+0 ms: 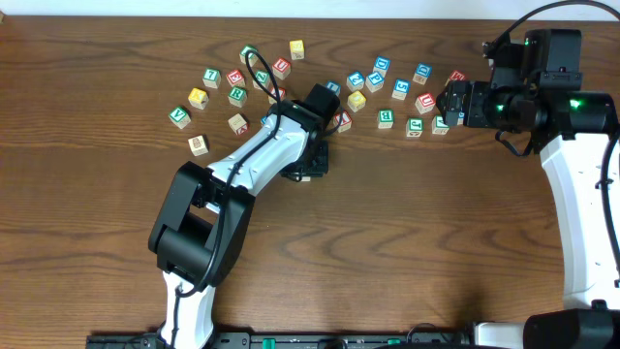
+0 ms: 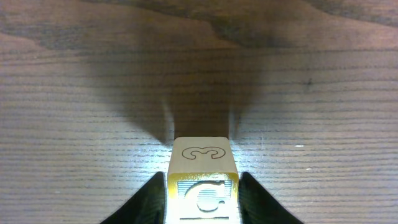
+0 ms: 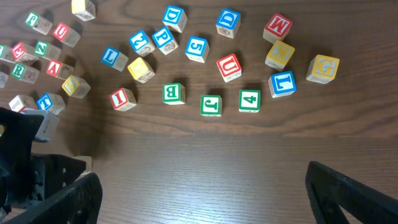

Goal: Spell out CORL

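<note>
Apparently to start the word, the small yellow wooden cube [image 2: 202,155] (C on one face) sits just outside the scattered letter cubes [image 1: 374,81] in the left gripper [image 2: 203,182], pinched or merely flanked I cannot tell; the right gripper [image 3: 202,180] beside them is spread wide.

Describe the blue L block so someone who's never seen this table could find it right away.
In the right wrist view, go to the right end of the scatter on the table. The L cube sits below the yellow N cube, right of the green 4 cube. Its blue frame and letter stand alone: neighbours are yellow, green or red.
</note>
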Action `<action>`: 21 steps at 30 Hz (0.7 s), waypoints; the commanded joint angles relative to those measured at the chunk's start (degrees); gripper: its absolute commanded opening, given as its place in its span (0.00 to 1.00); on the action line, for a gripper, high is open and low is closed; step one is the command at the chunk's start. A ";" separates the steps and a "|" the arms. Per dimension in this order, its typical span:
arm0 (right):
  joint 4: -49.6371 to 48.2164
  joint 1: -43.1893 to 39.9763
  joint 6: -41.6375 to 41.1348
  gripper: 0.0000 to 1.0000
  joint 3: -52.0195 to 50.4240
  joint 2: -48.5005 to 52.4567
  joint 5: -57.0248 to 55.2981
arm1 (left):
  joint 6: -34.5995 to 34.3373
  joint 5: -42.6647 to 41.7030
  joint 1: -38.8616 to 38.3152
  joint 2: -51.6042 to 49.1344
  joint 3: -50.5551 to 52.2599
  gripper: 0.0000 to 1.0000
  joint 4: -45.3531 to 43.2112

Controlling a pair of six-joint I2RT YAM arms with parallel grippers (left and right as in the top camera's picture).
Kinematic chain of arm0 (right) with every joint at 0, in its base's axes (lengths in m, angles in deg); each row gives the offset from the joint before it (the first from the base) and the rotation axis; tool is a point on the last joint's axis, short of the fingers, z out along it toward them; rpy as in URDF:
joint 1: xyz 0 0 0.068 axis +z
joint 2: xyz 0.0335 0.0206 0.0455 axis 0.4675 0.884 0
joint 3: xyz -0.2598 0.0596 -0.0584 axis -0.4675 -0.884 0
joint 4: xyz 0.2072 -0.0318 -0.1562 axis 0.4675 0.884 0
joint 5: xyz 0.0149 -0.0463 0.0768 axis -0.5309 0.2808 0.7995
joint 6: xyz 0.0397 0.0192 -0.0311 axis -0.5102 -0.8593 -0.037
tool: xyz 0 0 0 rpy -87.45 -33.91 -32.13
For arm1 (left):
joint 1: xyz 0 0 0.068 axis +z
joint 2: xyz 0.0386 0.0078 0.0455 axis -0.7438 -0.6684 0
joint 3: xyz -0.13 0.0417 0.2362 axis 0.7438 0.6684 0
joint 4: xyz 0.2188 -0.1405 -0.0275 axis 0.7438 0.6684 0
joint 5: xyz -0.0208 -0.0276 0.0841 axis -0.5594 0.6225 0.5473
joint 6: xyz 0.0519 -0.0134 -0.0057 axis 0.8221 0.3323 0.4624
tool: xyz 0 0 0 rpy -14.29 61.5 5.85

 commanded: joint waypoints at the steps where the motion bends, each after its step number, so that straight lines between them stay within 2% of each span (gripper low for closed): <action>1: -0.07 -0.24 -0.33 0.99 1.01 -0.02 -0.46 | -0.35 1.11 -0.07 -0.44 0.24 0.40 -0.09; 3: -0.07 -0.24 -0.33 0.99 1.01 -0.02 -0.46 | 0.57 1.11 0.02 -0.15 -0.42 0.41 0.11; 8: -1.22 -0.24 -0.33 0.99 1.01 -0.02 -0.44 | 3.56 1.16 0.96 2.54 -3.76 0.51 0.13; 21: -1.75 0.00 -1.97 0.99 1.01 -0.02 0.04 | 11.91 1.14 11.04 17.90 -6.16 0.57 1.36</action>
